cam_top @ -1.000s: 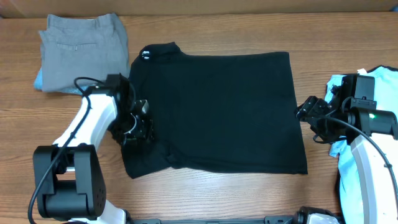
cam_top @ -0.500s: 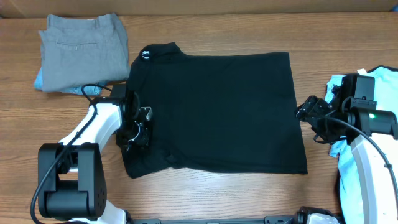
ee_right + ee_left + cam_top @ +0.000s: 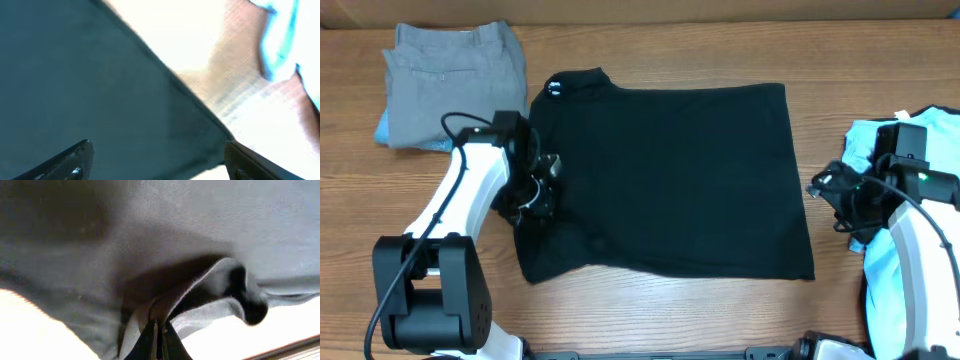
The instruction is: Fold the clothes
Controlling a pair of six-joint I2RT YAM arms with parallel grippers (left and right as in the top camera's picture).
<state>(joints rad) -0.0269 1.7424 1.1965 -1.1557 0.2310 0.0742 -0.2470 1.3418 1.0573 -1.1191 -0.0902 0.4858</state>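
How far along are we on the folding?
Done: grey shorts lie folded, back left. In hand: left gripper pinches the spread-out black T-shirt at its left edge; right gripper open at its right edge. Left: folding that shirt and the light blue T-shirt.

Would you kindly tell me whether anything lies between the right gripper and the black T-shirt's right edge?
Nothing visible does. The right gripper is open beside the right edge of the black T-shirt. The light blue T-shirt lies behind the gripper, farther right.
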